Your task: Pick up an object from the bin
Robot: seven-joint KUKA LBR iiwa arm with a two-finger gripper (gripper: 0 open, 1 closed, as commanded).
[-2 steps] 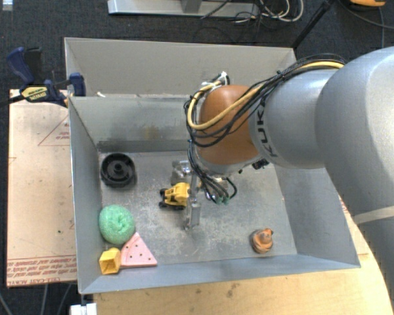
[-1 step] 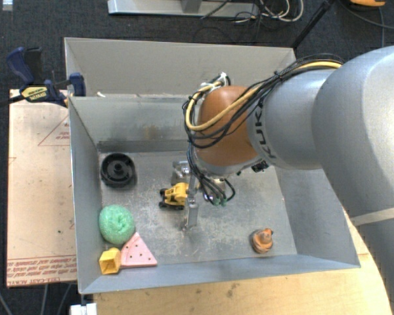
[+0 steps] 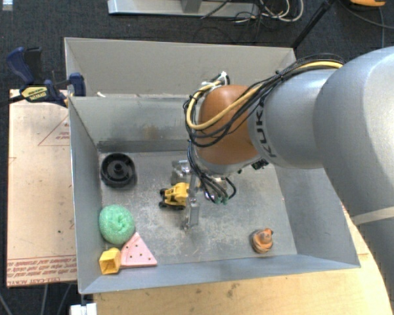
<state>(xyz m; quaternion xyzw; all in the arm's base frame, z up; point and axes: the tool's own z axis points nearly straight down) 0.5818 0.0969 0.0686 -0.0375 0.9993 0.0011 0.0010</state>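
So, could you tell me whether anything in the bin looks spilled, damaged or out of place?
Nothing stands out. The black ring, green ball, pink wedge and yellow block lie loose at the left of the bin, an orange piece sits at lower right, and a small yellow toy lies mid-floor beside the claw.

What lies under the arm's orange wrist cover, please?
A small yellow toy vehicle shows just below its lower left edge, on the bin floor. The floor straight beneath the cover is hidden, so anything there cannot be seen.
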